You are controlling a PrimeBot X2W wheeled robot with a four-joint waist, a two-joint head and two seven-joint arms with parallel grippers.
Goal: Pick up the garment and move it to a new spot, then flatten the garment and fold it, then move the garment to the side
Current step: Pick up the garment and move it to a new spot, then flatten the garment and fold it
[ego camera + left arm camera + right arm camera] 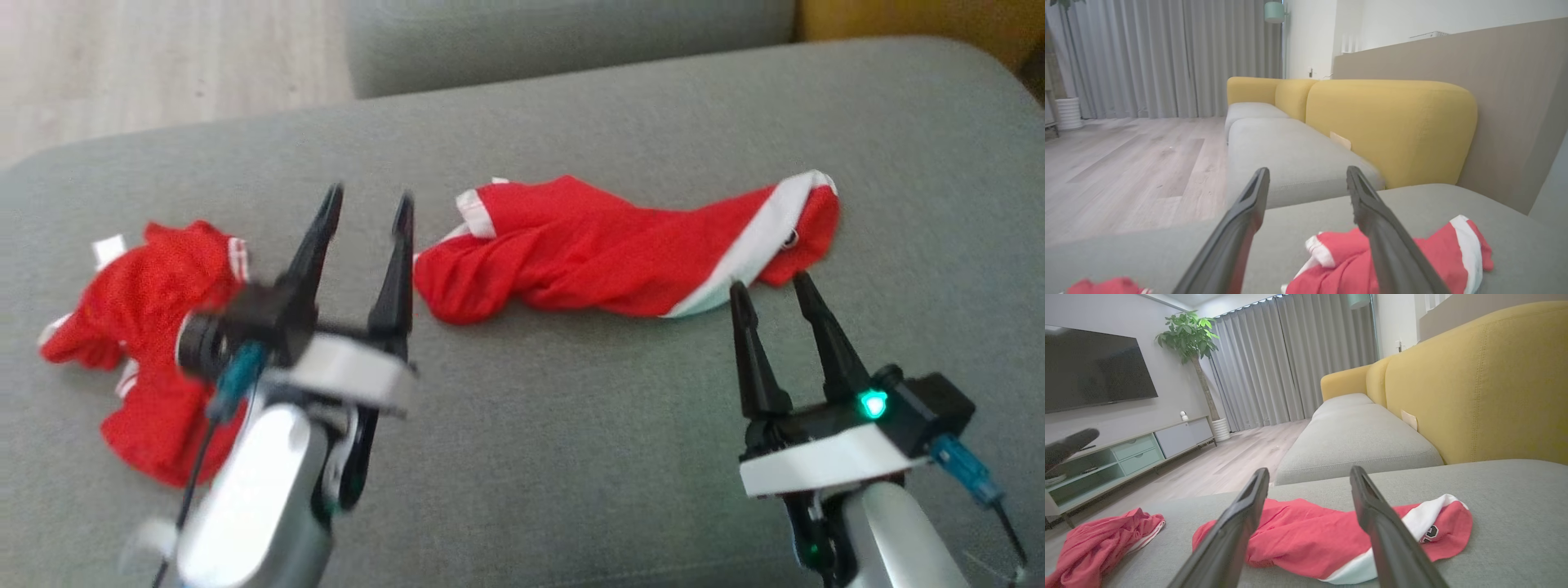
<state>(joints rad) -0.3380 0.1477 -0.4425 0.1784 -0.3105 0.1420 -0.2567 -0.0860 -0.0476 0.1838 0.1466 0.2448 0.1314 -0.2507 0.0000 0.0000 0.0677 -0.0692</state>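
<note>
Where the wide grey sofa cushion (571,441) spreads before the robot, two red garments lie on it, well apart from each other. At the far left lies the crumpled red garment (139,327), bunched into a heap with thin white stripes at its edges. Just to its right, the left claw (369,198) hangs above the cushion and overlaps the heap's right side in the head view. Its outline is blurred, its two dark fingers (1247,220) stand apart, and nothing sits between them. In the left wrist view those spread fingers point along the sofa toward a second grey cushion (1290,155) and a yellow backrest (1392,126). At centre lies the long red garment (588,253), stretched left to right and rumpled. It has a white cuff (476,214) at its left end and a broad white band (759,237) near its right end, beside a small dark emblem (1429,533). At the right, the right claw (770,283) has its fingers apart and empty, with the tips at the near edge of the long garment's right end. Contact there cannot be confirmed. Which of the two garments the task concerns cannot be told.
</note>
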